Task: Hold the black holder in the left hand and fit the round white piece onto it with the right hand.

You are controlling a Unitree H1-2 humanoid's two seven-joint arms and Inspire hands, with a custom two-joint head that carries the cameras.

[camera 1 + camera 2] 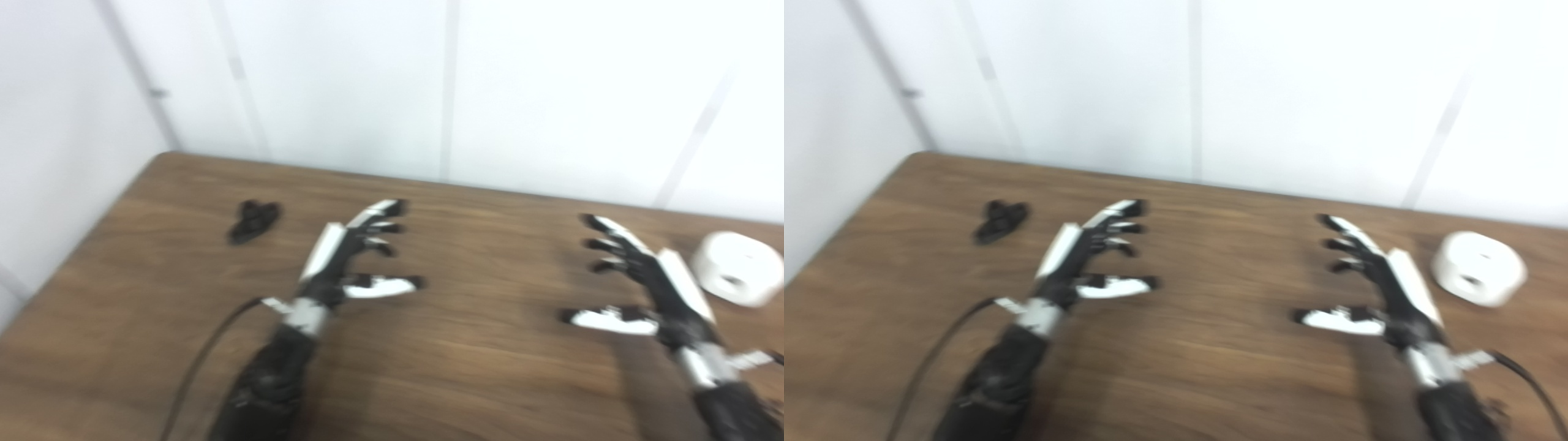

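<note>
Left eye view was blurry, no writing readable. Black holder (253,220) lay on the table (459,367) beyond the left hand (349,257), fingers spread, empty. Right eye view: round white piece (1479,267) sat just beside the right hand (1372,285), also spread and empty, white wall (1176,79) behind

I see: black holder (253,220) | round white piece (738,267) | brown wood-grain table (465,367) | black-and-white hands, left hand (352,254), right hand (640,282) | white wall (392,79)
</note>
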